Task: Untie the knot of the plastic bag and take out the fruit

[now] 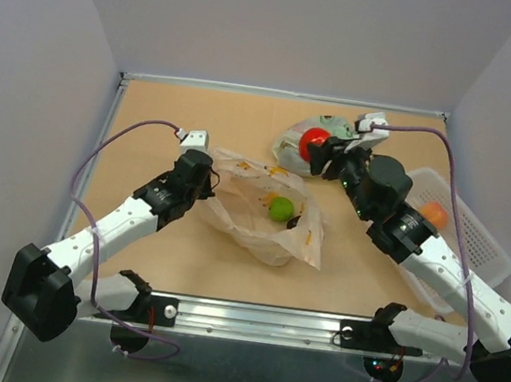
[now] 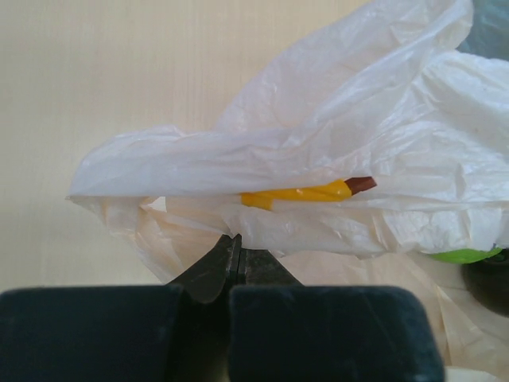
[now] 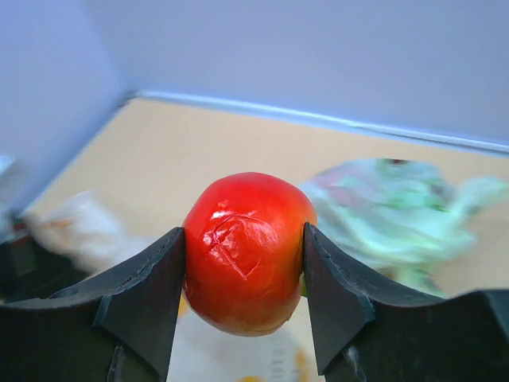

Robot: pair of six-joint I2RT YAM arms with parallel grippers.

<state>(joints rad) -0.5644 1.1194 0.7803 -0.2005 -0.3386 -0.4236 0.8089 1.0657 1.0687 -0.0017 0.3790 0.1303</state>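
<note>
1. Tan table point(image 1: 152, 121), enclosed by grey walls.
2. Left end effector point(image 2: 232, 259): jaws closed, pinching the plastic bag point(image 2: 318, 159) at the rim directly ahead.
3. Right end effector point(image 3: 243, 263): jaws part-open, clamping a red fruit point(image 3: 238, 239) between them.
4. The bag film looks thin, limp and tear-prone, so grip the bunched rim. A green fruit point(image 1: 280, 208) lies inside.

The thin translucent peach-orange plastic bag point(image 2: 318, 143) is seen as crinkled film with a soft sheen, printed with small orange marks. The round red fruit point(image 3: 245, 252) is shown glossy and smooth, apart from one patch of wrinkled skin. The right gripper point(image 3: 245, 232) is finished in matt black plastic. The pale green translucent plastic bag point(image 3: 390, 207) is crumpled. The tan table top point(image 1: 171, 114) is matt and finely grained, the white plastic basket point(image 1: 480, 235) perforated, and the silver metal rail point(image 1: 257, 318) dully shiny.
</note>
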